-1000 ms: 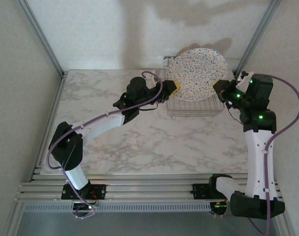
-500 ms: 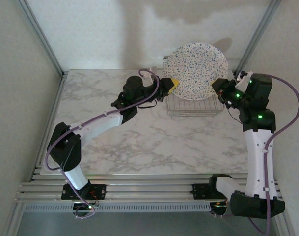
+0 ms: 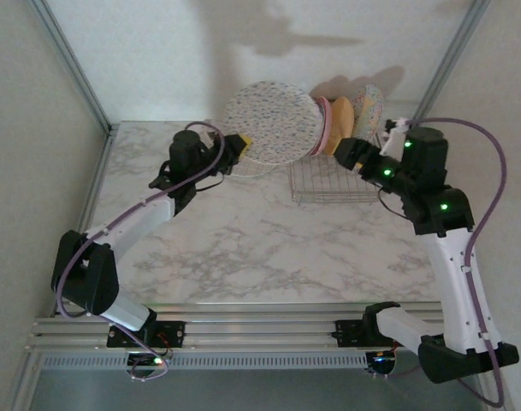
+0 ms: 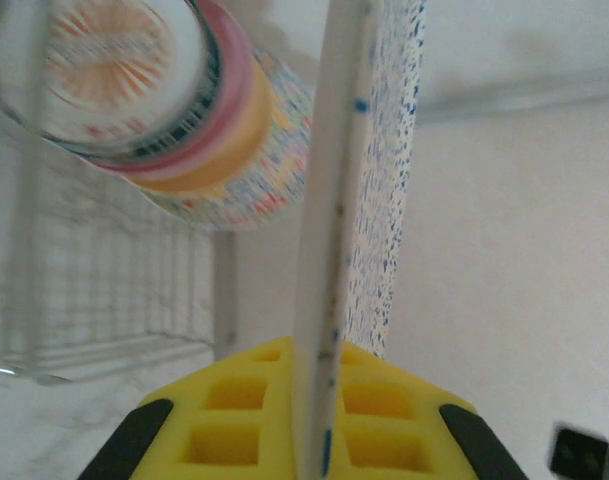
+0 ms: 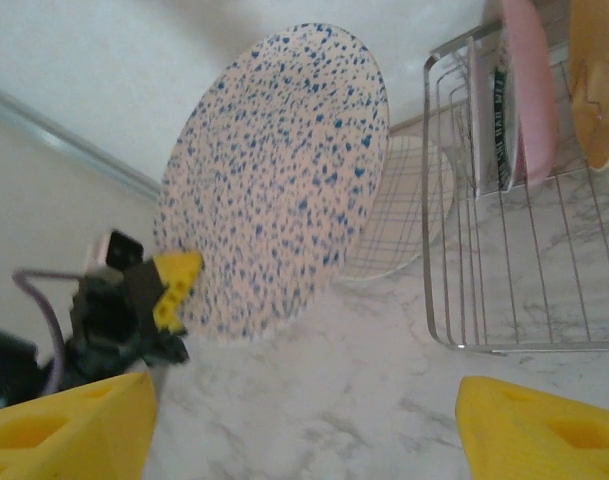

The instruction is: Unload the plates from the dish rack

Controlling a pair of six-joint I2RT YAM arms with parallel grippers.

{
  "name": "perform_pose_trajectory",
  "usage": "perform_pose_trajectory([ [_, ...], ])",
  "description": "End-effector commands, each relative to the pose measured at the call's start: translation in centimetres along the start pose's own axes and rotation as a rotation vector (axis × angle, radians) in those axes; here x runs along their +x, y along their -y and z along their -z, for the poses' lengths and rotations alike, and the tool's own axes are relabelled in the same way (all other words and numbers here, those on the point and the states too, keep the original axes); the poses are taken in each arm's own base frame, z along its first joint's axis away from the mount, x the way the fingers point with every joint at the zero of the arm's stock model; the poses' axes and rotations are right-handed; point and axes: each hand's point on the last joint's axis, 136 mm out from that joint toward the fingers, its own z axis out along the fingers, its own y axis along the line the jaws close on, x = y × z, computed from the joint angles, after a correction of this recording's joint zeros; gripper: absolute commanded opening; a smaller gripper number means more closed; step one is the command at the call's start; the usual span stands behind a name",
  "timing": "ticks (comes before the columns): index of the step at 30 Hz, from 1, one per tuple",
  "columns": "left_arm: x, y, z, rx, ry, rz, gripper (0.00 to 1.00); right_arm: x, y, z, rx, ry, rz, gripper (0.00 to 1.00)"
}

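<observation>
Left end effector (image 3: 239,145) — arm outstretched — clamps speckled plate (image 3: 273,120).

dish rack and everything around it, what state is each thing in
dish rack, part loaded
blue-speckled plate, out of the rack, held by its rim
left pincer, shut on the blue-speckled plate
right pincer, open, empty
grid-patterned plate, flat on the table beside the rack
white plate, racked on edge
pink plate, racked on edge
orange plate, racked on edge
floral plate, racked on edge
</observation>
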Motion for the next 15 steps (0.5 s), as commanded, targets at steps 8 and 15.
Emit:
perform_pose_trajectory([
  [8, -7.1, -10.8, 4.5, -0.212, 0.242, 0.066, 0.00, 3.2, -2.9, -2.7, 0.197, 0.073, 0.465, 0.86],
  [15, -8.1, -14.4, 2.1, -0.263, 0.227, 0.059, 0.00, 5.9, -7.7, -4.6, 0.118, 0.188, 0.652, 0.99],
])
